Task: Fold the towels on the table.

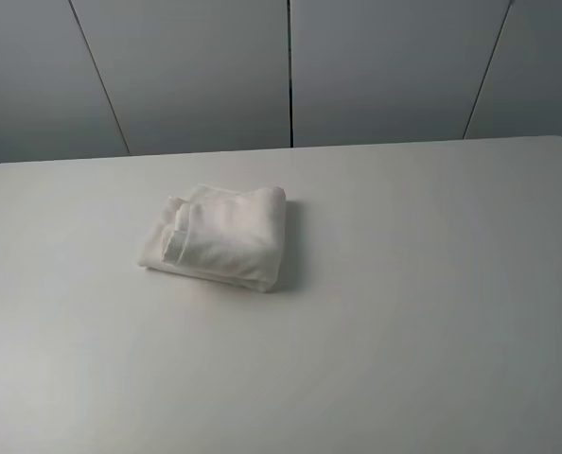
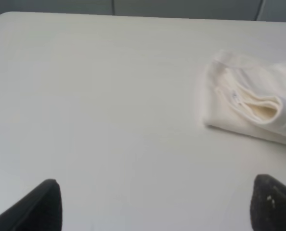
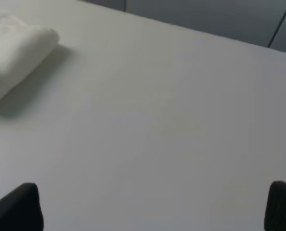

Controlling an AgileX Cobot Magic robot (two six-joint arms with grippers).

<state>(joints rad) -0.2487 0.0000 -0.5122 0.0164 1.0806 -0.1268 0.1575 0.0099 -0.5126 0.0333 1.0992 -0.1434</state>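
Since the folds are already showing, progress: the towel (image 1: 220,236) is lying as a compact, many-layered bundle, so the folding is looking finished or very nearly so.
What is remaining: judging from these views, little more than a tidying press is waiting; one layered end is sitting slightly loose, with its border band and small label showing in the left wrist view.
Towel position: it is resting flat on the table (image 1: 432,312), left of the middle in the high view and toward the far half, well apart from every edge.
Left gripper (image 2: 155,204): its dark fingertips are standing wide apart at the frame corners, holding nothing and hovering over bare tabletop, with the towel (image 2: 251,106) lying ahead and off to one side.
Right gripper (image 3: 152,207): its tips are likewise spreading wide and carrying nothing; the towel's rounded fold (image 3: 18,48) is sitting well away from it.
Arms in the high view: neither one is appearing there, so both are staying out of that camera's sight.
Edges: the far table edge is running just behind the towel region, with rounded corners at both ends.
Open room: broad bare surface is stretching to the right and toward the near side, giving either arm free space for approaching.
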